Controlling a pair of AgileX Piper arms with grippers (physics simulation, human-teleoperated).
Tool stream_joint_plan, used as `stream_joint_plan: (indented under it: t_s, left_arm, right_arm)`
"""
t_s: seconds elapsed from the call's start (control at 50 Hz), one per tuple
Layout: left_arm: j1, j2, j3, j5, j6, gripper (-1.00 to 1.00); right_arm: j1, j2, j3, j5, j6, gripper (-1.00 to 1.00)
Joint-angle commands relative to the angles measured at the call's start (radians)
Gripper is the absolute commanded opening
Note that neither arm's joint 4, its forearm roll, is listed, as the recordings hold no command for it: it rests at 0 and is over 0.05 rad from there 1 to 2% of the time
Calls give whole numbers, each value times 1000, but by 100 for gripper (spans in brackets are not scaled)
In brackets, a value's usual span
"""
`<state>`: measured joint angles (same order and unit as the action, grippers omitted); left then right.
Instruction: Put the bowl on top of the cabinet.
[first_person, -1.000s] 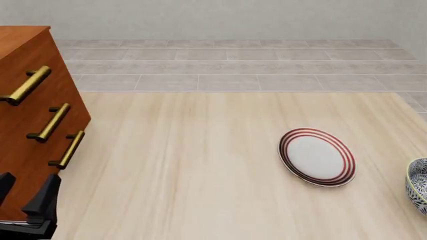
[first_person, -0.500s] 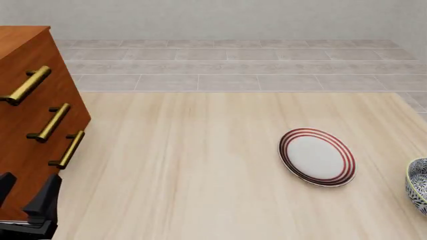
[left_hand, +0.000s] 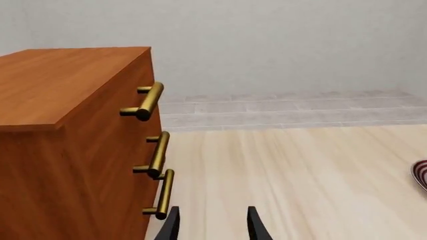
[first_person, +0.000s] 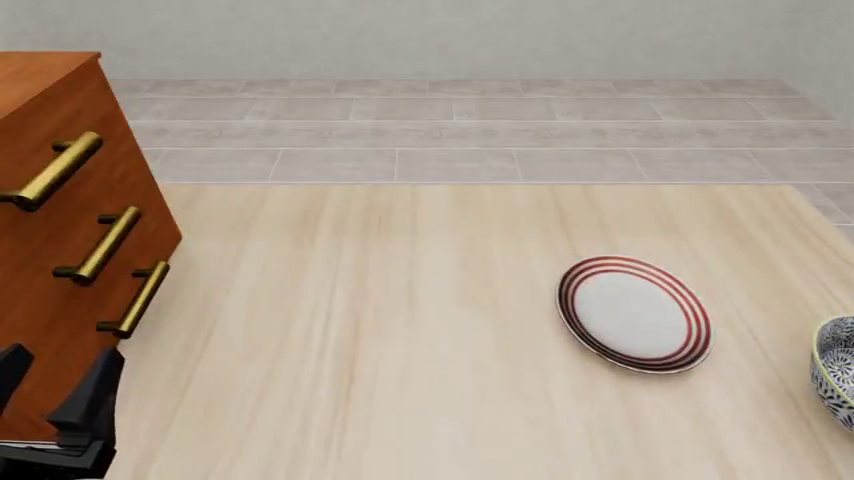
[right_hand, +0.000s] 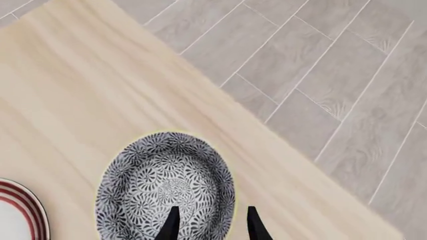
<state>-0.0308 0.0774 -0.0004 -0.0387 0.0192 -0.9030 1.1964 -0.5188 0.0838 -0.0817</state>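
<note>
From the front I only caught a sliver of the bowl (first_person: 837, 372) at the table's (first_person: 400, 330) right edge, just past the plate (first_person: 634, 313) and well away from the cabinet (first_person: 60, 250). My right wrist cam showed most of it, sitting upright near the table corner, right gripper (right_hand: 210, 222) above it with fingers apart. Left gripper (left_hand: 212, 224) hung spread and empty beside the cabinet's lowest handle (left_hand: 162, 194). Pale wood tabletop, grey tile floor (first_person: 467, 130), plain wall.
</note>
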Motion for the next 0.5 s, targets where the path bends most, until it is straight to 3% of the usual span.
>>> stream_joint_plan:
  t_s: [0.02,0.5]
  left_arm:
    - [-1,-3,0,1,2,100]
    - [-5,-15,0,11,3,100]
  right_arm:
    - [7,51,23,-48,0,100]
    - [-22,145,50,-131,-27,100]
